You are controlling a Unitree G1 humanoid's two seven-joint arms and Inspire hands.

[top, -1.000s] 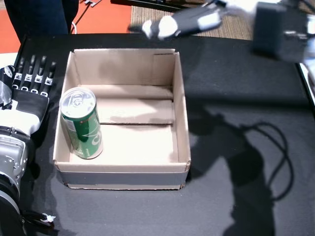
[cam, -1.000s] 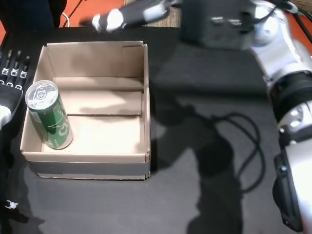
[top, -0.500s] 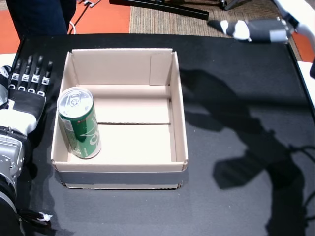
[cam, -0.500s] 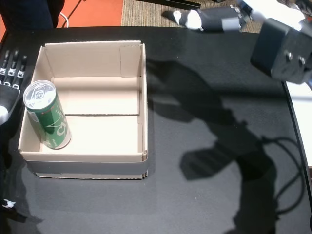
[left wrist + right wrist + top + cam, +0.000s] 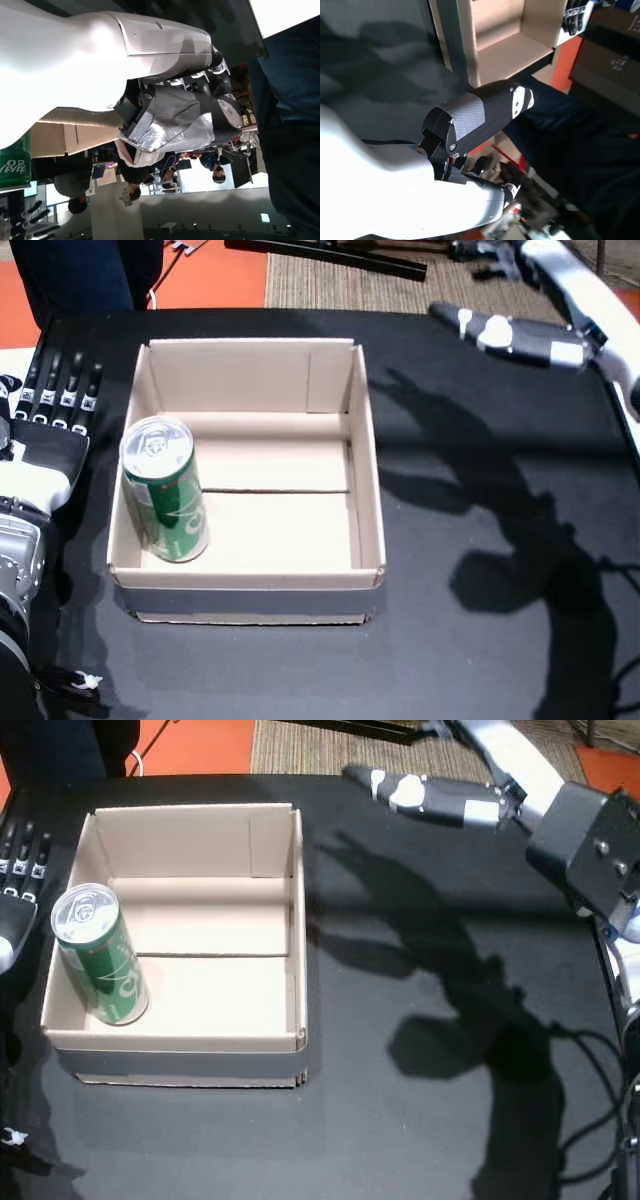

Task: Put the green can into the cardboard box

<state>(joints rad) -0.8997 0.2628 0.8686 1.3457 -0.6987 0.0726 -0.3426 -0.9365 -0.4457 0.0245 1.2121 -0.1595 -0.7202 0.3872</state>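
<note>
The green can [image 5: 165, 490] [image 5: 98, 970] stands upright inside the cardboard box [image 5: 366, 450] [image 5: 298, 920], in its near left corner against the left wall. My left hand [image 5: 55, 410] [image 5: 18, 870] rests flat on the black table just left of the box, fingers straight, holding nothing. Over the far right of the table my right hand [image 5: 505, 332] [image 5: 430, 798] hovers open and empty, well away from the box. The left wrist view shows the left hand [image 5: 185, 115] with a sliver of the can [image 5: 12, 165]. In the right wrist view, the box is beyond the right hand.
A person in dark trousers [image 5: 80, 270] stands behind the table's far left corner. Orange floor and a striped carpet [image 5: 330, 280] lie beyond the far edge. A small white scrap [image 5: 88, 680] lies near the front left. The table's right edge [image 5: 630, 430] is close to my right arm.
My right hand has swung from above the box's far edge out to the right and away from it. The can and the left hand have stayed put.
</note>
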